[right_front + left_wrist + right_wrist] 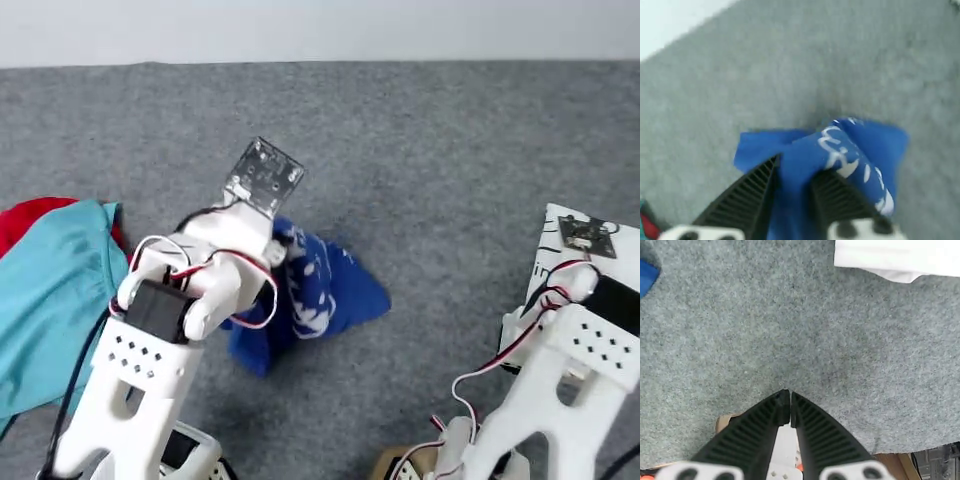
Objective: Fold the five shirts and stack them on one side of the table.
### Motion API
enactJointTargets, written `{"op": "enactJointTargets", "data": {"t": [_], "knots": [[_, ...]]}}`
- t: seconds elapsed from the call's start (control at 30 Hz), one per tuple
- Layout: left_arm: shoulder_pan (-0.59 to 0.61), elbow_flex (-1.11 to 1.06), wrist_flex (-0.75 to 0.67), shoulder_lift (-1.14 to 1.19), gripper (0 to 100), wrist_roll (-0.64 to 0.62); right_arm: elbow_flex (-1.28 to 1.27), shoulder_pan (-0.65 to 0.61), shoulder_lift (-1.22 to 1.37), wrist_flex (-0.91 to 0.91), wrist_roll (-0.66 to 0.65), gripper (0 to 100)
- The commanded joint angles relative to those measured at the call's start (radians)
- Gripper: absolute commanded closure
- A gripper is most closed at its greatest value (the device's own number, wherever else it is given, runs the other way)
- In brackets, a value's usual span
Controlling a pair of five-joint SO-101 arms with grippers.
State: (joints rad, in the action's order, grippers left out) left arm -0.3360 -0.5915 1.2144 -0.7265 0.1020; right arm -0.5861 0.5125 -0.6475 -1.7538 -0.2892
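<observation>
The left hand (795,167) is clamped on a wad of the blue shirt (335,285), which lies crumpled at the middle of the counter (450,150). Gripping a wad, not a hem, it may drag the heap tighter or lose it. The right hand (790,400), closed and empty, hangs toward the right edge.

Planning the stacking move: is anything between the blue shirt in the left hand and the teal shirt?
Nothing visible: bare grey mat lies between the blue shirt, held by the left hand, and the teal shirt, though the left arm hides part.
</observation>
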Motion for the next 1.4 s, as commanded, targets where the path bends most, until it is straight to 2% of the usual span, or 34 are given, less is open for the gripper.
{"op": "enactJointTargets", "data": {"t": [0.0,0.1,0.33,0.6,0.7,0.9,1.03,1.2,1.37], "knots": [[0.005,0.041,0.127,-0.025,83,0.0,0.008,-0.028,-0.019,-0.042,0.005,99.0],[0.064,0.097,0.203,-0.025,82,0.0,0.008,-0.099,-0.019,-0.042,0.005,99.0],[0.345,0.163,0.239,-0.015,82,0.075,0.009,-0.289,-0.018,-0.039,0.011,99.0],[0.684,-0.05,0.117,-0.015,82,0.222,0.011,-0.417,-0.016,-0.033,0.008,99.0],[0.763,-0.076,0.097,-0.017,82,0.264,0.012,-0.493,-0.016,-0.031,0.008,99.0],[0.833,-0.077,0.118,-0.023,82,0.269,0.014,-0.684,-0.016,0.079,0.011,99.0],[0.836,-0.081,0.25,-0.023,82,0.273,0.015,-0.791,-0.002,0.163,0.008,98.3],[0.735,-0.11,0.411,-0.023,82,0.385,0.107,-0.825,0.107,0.174,0.012,83.1],[0.703,-0.117,0.399,-0.023,82,0.394,0.344,-0.834,0.32,0.199,0.014,82.0]]}}
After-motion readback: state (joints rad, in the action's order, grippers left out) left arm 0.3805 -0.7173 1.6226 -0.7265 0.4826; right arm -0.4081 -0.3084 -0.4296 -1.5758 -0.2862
